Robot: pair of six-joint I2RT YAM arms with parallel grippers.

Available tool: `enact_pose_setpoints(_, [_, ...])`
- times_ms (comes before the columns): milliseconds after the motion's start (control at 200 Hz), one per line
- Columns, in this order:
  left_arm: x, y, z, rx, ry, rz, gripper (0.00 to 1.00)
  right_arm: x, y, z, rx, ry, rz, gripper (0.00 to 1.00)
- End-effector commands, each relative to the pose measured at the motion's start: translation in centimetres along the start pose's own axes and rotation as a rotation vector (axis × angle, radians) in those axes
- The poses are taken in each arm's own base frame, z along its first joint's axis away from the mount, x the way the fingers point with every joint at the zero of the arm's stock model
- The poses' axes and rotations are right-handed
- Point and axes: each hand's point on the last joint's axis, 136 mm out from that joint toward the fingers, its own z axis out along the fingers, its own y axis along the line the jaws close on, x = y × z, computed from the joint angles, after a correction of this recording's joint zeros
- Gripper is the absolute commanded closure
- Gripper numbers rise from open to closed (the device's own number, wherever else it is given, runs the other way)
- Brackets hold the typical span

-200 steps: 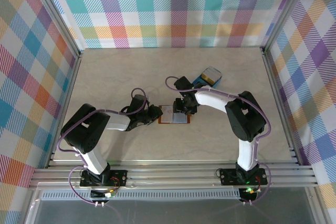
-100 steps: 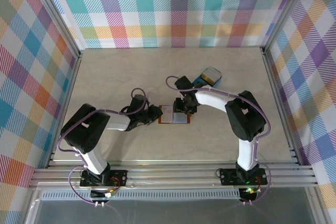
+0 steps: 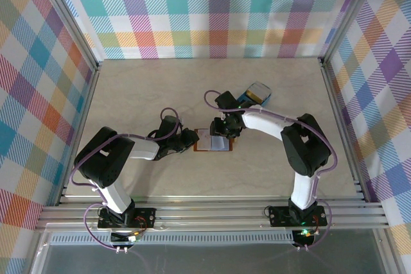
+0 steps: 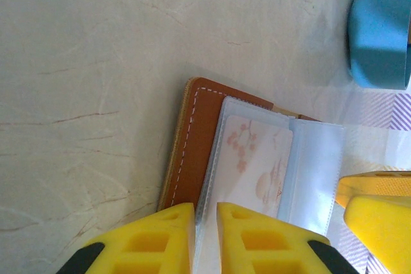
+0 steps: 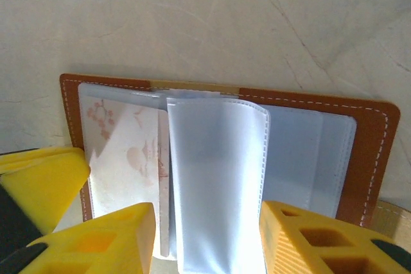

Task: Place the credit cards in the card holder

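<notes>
The card holder [image 3: 207, 140] lies open mid-worktop [image 3: 160, 88]. The left jaws rest part open on its left edge, probably to pin it flat. The right jaws stand around a lifted clear sleeve [image 5: 218, 171]; whether they grasp it, I cannot tell.

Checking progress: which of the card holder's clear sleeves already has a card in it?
The sleeve at the left gripper's end: a whitish card with pink blossoms lies in it. The other sleeves look empty.

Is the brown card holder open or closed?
Open: the card holder lies spread flat, clear sleeves exposed, one holding a pale card.
</notes>
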Motion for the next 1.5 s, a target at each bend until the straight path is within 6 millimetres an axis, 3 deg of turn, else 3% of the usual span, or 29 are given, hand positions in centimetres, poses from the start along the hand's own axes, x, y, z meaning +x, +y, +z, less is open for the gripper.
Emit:
enact_pose_setpoints(0, [3.4,6.7,0.1,-0.212,0.097,-0.079,0.82,0.3,0.4,-0.7,-0.027,-0.006,0.011,0.53])
enact_pose_setpoints(765, [3.5,6.8,-0.2,-0.211,0.094,-0.081,0.82,0.5,2.7,-1.4,-0.162,-0.006,0.013,0.54])
enact_pose_setpoints(1495, [3.4,6.6,0.1,-0.205,0.101,-0.084,0.82,0.8,0.7,0.6,-0.05,0.039,0.005,0.5])
